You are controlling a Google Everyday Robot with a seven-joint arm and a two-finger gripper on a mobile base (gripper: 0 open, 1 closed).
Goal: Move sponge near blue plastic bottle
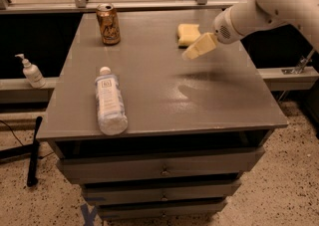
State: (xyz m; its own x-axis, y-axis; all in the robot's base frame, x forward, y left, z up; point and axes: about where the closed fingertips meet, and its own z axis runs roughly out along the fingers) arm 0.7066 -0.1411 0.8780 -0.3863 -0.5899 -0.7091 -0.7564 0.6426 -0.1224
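Observation:
The pale yellow sponge [188,34] lies flat near the back right of the grey table [164,90]. The blue plastic bottle [109,101], clear with a white cap and pale label, lies on its side at the front left of the table. My gripper [195,49], with cream-yellow fingers on a white arm, hovers above the table just in front and right of the sponge, overlapping its near edge in the camera view. It holds nothing that I can see.
A gold drink can [108,24] stands at the back left of the table. A small white pump dispenser [31,71] stands on a ledge to the left. Drawers sit below the tabletop. A rail runs behind the table.

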